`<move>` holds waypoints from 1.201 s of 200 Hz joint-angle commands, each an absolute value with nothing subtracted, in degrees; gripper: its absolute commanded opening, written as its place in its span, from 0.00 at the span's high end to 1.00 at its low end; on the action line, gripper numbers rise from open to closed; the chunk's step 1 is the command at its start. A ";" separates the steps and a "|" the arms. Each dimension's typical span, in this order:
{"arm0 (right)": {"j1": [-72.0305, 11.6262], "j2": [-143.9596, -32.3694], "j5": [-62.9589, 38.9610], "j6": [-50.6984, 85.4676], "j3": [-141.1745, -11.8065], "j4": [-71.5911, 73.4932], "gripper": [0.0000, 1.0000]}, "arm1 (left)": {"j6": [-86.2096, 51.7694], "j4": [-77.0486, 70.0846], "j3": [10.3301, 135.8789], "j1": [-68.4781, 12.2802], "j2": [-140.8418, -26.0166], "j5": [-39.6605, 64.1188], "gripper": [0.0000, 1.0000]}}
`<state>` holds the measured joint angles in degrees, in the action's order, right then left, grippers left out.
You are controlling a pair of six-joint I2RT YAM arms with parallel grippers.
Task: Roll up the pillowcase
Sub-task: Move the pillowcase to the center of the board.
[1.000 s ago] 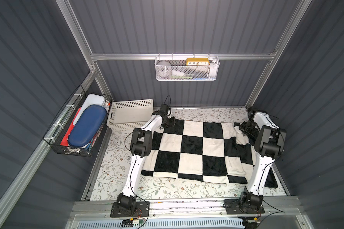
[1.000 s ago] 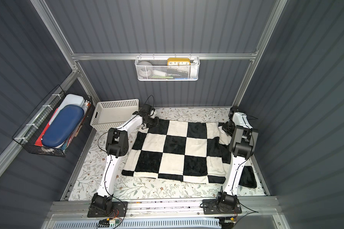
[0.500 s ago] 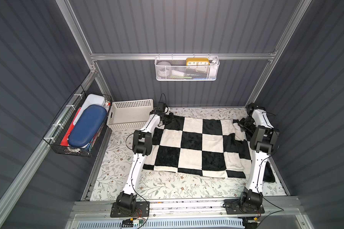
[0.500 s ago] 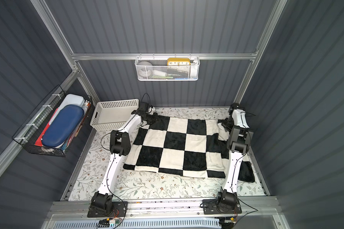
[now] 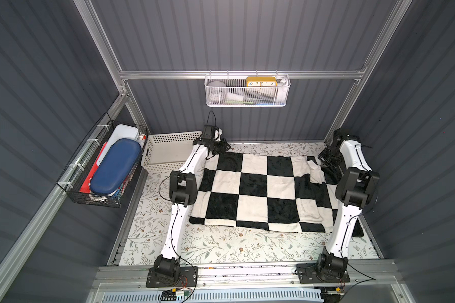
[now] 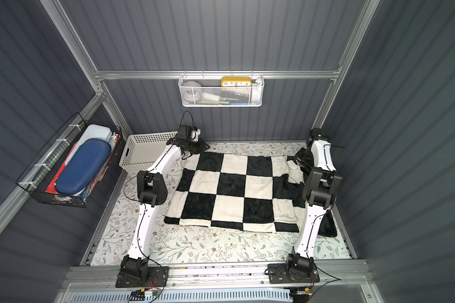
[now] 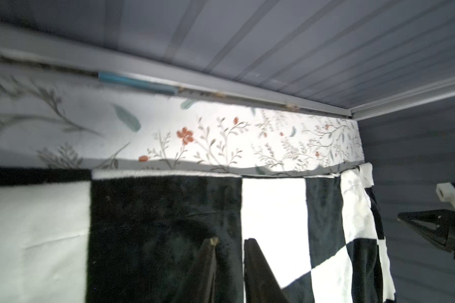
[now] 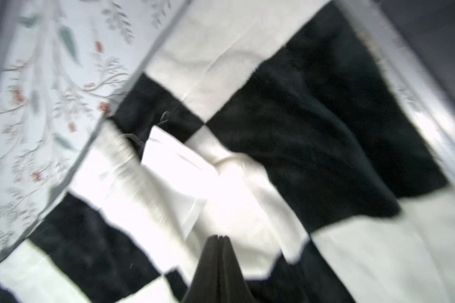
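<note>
The pillowcase (image 5: 260, 194) lies spread on the cover (image 5: 221, 246). The left gripper (image 7: 229, 240) is a little open above it, holding nothing; the right gripper (image 8: 220, 237) is closed and empty

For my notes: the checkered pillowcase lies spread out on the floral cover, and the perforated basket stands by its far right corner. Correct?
No: the perforated basket stands by the far left corner of the pillowcase; both top views show it.

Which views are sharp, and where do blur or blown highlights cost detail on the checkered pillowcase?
Both top views: sharp, evenly lit, pillowcase checks crisp. Right wrist view: smeared throughout, white squares blown out ahead of the right gripper. Left wrist view: slightly soft, pillowcase edge shadowing the floral cover.
</note>
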<state>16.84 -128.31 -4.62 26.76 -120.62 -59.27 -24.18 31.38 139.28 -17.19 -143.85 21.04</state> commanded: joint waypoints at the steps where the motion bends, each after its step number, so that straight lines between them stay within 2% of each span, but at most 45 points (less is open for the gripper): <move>1: 16.16 -118.75 -2.64 29.20 -108.43 -57.64 0.87 | -22.09 35.27 130.87 -21.76 -130.34 12.66 0.59; 8: 16.13 -115.00 -2.64 29.91 -101.84 -55.44 0.82 | -24.02 35.44 123.75 -23.11 -125.51 8.62 0.55; 19: 16.10 -107.97 -3.35 31.16 -91.33 -51.97 0.81 | -28.40 34.31 110.01 -23.90 -116.91 5.33 0.45; 40: 16.14 -94.26 -4.21 34.66 -73.19 -46.54 0.77 | -39.65 35.21 88.36 -23.90 -100.48 1.34 0.43; 59: 15.75 -84.94 -4.92 35.60 -64.36 -46.64 0.76 | -46.34 39.49 77.37 -23.90 -88.66 -1.12 0.35; 75: 14.41 -80.33 -4.47 35.10 -60.99 -48.19 0.73 | -51.85 46.62 72.88 -23.91 -84.72 -7.43 0.33; 102: 12.91 -76.10 -6.59 35.60 -56.99 -50.42 0.67 | -59.61 56.39 67.45 -22.85 -85.43 -6.34 0.28; 112: 12.84 -74.56 -6.28 35.36 -56.14 -51.56 0.66 | -61.19 56.48 63.77 -22.21 -85.41 -5.66 0.20; 134: 11.95 -72.27 -6.41 34.65 -54.14 -51.93 0.62 | -62.13 54.98 56.32 -20.01 -82.31 -4.97 0.20; 174: 10.56 -70.05 -7.41 33.98 -50.01 -51.13 0.60 | -63.01 54.35 50.32 -19.23 -79.14 -5.53 0.18; 240: 9.92 -69.85 -7.11 32.79 -48.69 -50.96 0.60 | -61.76 41.08 43.67 -17.67 -75.36 -8.78 0.25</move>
